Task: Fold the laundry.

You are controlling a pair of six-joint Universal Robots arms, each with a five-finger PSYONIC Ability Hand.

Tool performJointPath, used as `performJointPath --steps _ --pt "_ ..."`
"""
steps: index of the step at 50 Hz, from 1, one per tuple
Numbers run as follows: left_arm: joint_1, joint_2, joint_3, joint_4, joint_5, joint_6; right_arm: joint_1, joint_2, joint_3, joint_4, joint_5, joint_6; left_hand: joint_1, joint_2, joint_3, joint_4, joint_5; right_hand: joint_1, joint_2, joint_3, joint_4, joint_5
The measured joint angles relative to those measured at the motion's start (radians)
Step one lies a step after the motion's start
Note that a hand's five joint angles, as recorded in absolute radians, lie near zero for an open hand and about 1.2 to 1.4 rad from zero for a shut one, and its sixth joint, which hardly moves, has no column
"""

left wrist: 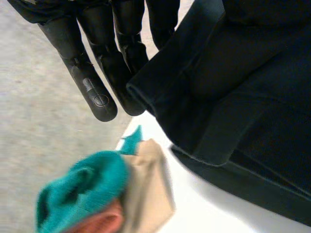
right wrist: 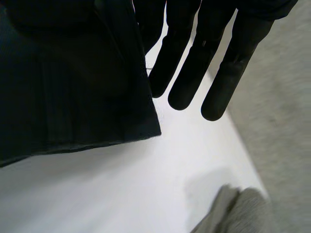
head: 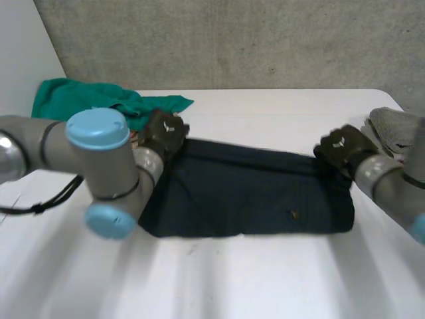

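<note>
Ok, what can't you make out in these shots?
Grip of left hand on the garment: left wrist view, cloth blocks the palm.
Grip of right hand: right wrist view, same.
Garment's far left corner: head view, behind the left hand.
Grey cloth: head view, cut by the edge and right arm.
Beige thing: left wrist view, blurred.

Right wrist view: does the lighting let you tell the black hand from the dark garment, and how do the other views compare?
Right wrist view: the right hand reads cleanly against the bright white table, but merges with the dark garment where they meet. Left wrist view: the left hand catches highlights and separates better. Head view: even light, garment folds barely readable.
</note>
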Motion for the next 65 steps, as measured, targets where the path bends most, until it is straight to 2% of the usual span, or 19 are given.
performJointPath --steps 6,9,10,11,12,13,14,17,21,24,32,37,41,42,43,49,57,62,65 --pt "0.030 -0.190 0.240 0.058 0.005 0.017 0.043 0.197 -0.178 -0.167 0.059 -0.004 0.000 0.000 0.000 0.000 0.000 0.000 0.000 0.000 0.002 0.010" --pt "0.031 -0.211 0.266 0.065 0.006 0.017 0.045 0.216 -0.194 -0.185 0.061 -0.004 0.000 0.000 0.000 0.000 0.000 0.000 -0.002 -0.005 -0.002 0.006" --pt "0.031 -0.271 0.341 0.085 0.008 0.017 0.059 0.318 -0.273 -0.294 0.073 -0.004 -0.455 -0.433 -0.426 -0.415 -0.390 -0.401 -0.440 -0.457 -0.450 -0.437" --pt "0.029 -0.284 0.355 0.089 0.009 0.016 0.064 0.339 -0.287 -0.319 0.075 -0.003 -0.455 -0.433 -0.426 -0.415 -0.390 -0.562 -0.622 -0.634 -0.607 -0.602" --pt "0.028 -0.290 0.362 0.092 0.008 0.015 0.068 0.352 -0.295 -0.335 0.077 -0.002 -0.811 -0.751 -0.739 -0.737 -0.708 -0.677 -0.741 -0.730 -0.723 -0.723" --pt "0.025 -0.297 0.369 0.096 0.008 0.013 0.072 0.362 -0.303 -0.351 0.080 -0.001 -0.845 -0.789 -0.757 -0.777 -0.747 -0.770 -0.835 -0.846 -0.825 -0.823" --pt "0.022 -0.302 0.373 0.099 0.006 0.010 0.080 0.372 -0.308 -0.372 0.086 0.004 -0.954 -0.947 -0.930 -0.949 -0.914 -0.855 -0.923 -0.943 -0.929 -0.918" --pt "0.009 -0.290 0.349 0.103 0.001 0.003 0.092 0.356 -0.286 -0.387 0.100 0.030 -0.956 -0.991 -0.981 -0.998 -0.958 -0.875 -0.955 -0.990 -0.984 -0.957" --pt "-0.001 -0.248 0.291 0.103 -0.002 -0.003 0.093 0.307 -0.241 -0.364 0.106 0.068 -0.956 -0.991 -0.981 -0.998 -0.958 -0.875 -0.955 -0.990 -0.984 -0.957" --pt "-0.008 -0.136 0.146 0.111 0.000 -0.013 0.082 0.140 -0.113 -0.234 0.089 0.192 -0.956 -0.991 -0.981 -0.998 -0.958 -0.875 -0.955 -0.990 -0.984 -0.957" --pt "-0.010 0.031 -0.092 0.150 0.003 -0.065 0.027 0.007 0.039 0.011 -0.030 0.357 -0.957 -0.991 -0.981 -0.998 -0.958 -0.868 -0.944 -0.979 -0.973 -0.948" --pt "-0.013 0.075 -0.169 0.160 0.005 -0.111 -0.002 0.035 0.090 0.007 -0.082 0.378 -0.956 -0.991 -0.981 -0.998 -0.958 -0.706 -0.768 -0.811 -0.806 -0.779" --pt "-0.019 0.088 -0.200 0.161 0.005 -0.132 -0.021 0.095 0.103 -0.076 -0.074 0.366 -0.956 -0.991 -0.981 -0.998 -0.958 -0.158 -0.133 -0.185 -0.182 -0.178" --pt "-0.020 0.088 -0.202 0.161 0.005 -0.133 -0.022 0.098 0.103 -0.082 -0.071 0.365 -0.956 -0.991 -0.981 -0.998 -0.958 -0.132 -0.093 -0.144 -0.141 -0.142" --pt "-0.021 0.091 -0.206 0.160 0.005 -0.135 -0.031 0.110 0.105 -0.109 -0.051 0.352 -0.956 -0.991 -0.981 -0.998 -0.958 -0.079 -0.007 -0.051 -0.046 -0.067" --pt "-0.021 0.124 -0.221 0.159 0.004 -0.137 -0.075 0.069 0.149 -0.171 0.038 0.234 -0.956 -0.991 -0.981 -0.998 -0.958 -0.048 0.005 -0.033 -0.002 -0.035" --pt "-0.015 0.227 -0.275 0.158 0.006 -0.140 -0.144 -0.100 0.232 -0.201 0.077 -0.089 -0.956 -0.991 -0.981 -0.998 -0.958 -0.014 0.008 -0.028 -0.001 -0.012" --pt "-0.014 0.279 -0.308 0.159 0.005 -0.145 -0.014 -0.123 0.200 -0.237 0.031 -0.175 -0.956 -0.991 -0.981 -0.998 -0.958 -0.004 0.015 -0.014 0.000 -0.010" --pt "-0.014 0.298 -0.320 0.158 0.003 -0.152 0.138 -0.097 0.169 -0.288 -0.047 -0.189 -0.957 -0.991 -0.981 -0.998 -0.958 -0.002 0.015 -0.008 0.000 -0.010"
